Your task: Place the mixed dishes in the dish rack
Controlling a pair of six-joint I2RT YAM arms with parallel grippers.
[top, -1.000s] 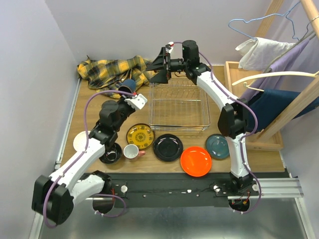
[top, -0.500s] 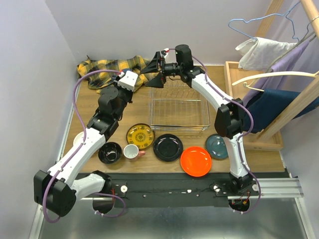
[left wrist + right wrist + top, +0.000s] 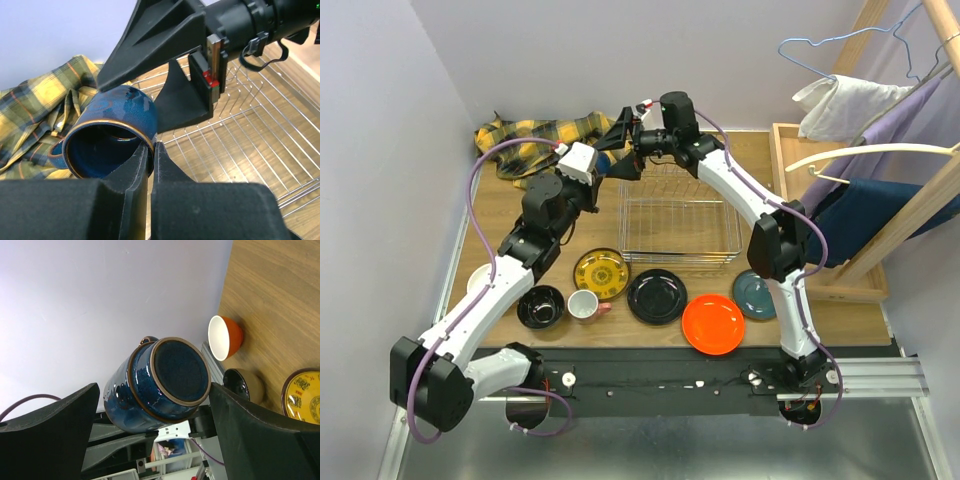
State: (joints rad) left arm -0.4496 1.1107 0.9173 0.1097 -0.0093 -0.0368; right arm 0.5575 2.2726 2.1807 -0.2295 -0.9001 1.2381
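Handover seemed the reason for the pose. The left gripper (image 3: 150, 152) pinched the rim of the dark blue glazed ceramic mug (image 3: 117, 112) and held it in the air, near the far left corner of the rectangular silver wire-mesh dish rack (image 3: 680, 258). The right gripper (image 3: 619, 150) was spread wide, one finger on each side of the mug. No brand showed, and the marks on the yellow patterned plate (image 3: 601, 271) were too small to read.
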